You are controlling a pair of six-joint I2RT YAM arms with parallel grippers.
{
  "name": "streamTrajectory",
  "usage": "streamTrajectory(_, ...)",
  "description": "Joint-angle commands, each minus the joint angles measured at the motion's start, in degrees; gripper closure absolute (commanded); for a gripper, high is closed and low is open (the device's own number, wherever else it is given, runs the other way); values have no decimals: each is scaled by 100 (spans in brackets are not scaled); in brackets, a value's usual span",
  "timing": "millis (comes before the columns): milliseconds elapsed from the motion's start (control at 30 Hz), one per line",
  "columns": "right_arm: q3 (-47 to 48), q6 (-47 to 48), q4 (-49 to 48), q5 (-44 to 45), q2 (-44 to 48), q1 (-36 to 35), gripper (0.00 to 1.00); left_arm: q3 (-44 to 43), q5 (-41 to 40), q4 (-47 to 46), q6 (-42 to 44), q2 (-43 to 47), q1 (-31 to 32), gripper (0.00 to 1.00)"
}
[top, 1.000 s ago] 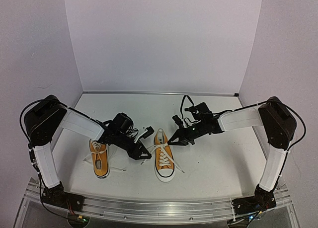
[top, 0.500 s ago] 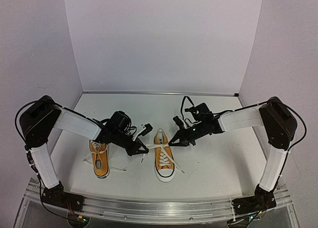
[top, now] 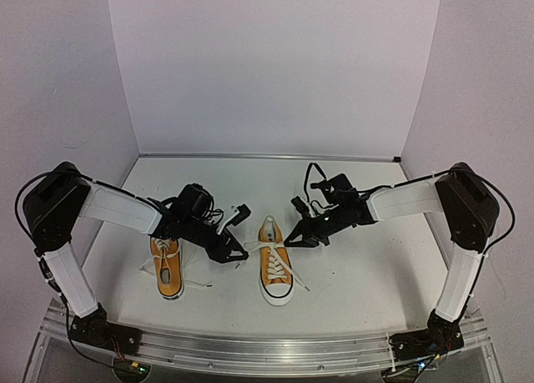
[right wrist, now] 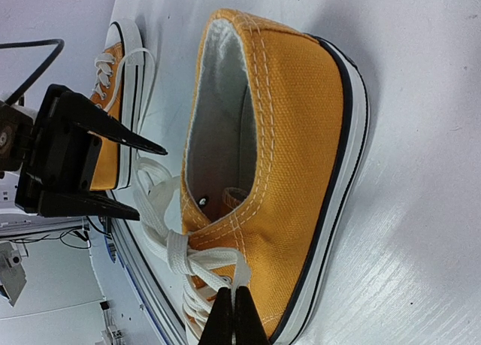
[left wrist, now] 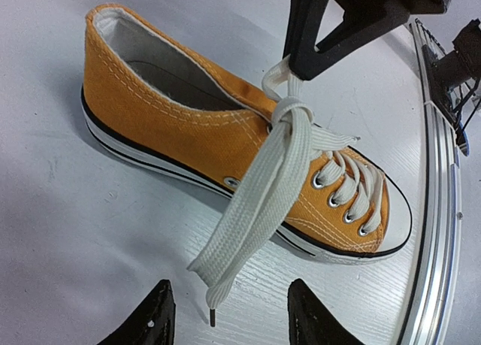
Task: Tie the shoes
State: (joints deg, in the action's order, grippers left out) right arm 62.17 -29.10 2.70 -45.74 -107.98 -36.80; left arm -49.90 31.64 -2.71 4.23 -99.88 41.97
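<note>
Two orange-yellow sneakers lie on the table: the left shoe (top: 167,267) and the right shoe (top: 274,263). The right shoe fills the left wrist view (left wrist: 225,146) and the right wrist view (right wrist: 289,172). My right gripper (right wrist: 233,319) is shut on a loop of its white lace (right wrist: 244,273), by the knot at the top eyelets; it also shows in the top view (top: 292,239). My left gripper (left wrist: 229,322) is open, and a loose lace end (left wrist: 252,210) hangs between its fingers, ungripped. In the top view the left gripper (top: 239,254) sits just left of the right shoe.
The left shoe also shows in the right wrist view (right wrist: 113,74), beyond my left gripper (right wrist: 83,161). The metal rail at the table's near edge (left wrist: 440,210) runs close to the right shoe's toe. White walls close off the back and sides.
My left arm's shoulder and elbow have swung to the left and its gripper has shifted slightly back from the right shoe. My right gripper has stayed in place, shut on the lace.
</note>
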Motion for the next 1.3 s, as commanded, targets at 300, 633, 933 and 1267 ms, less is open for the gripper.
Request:
streamTrajectory(300, 41, 89, 2, -35, 172, 2, 100, -147, 269, -696, -488, -177, -321, 51)
streamTrajectory(633, 67, 80, 3, -59, 136, 5, 100, -220, 488, -900, -530, -569, -312, 55)
streamTrajectory(933, 50, 82, -2, -58, 138, 5, 100, -453, 457, -1079, -671, -740, -309, 60)
streamTrajectory(1267, 63, 87, -3, -52, 153, 1, 100, -421, 644, -1166, -670, -637, -303, 84)
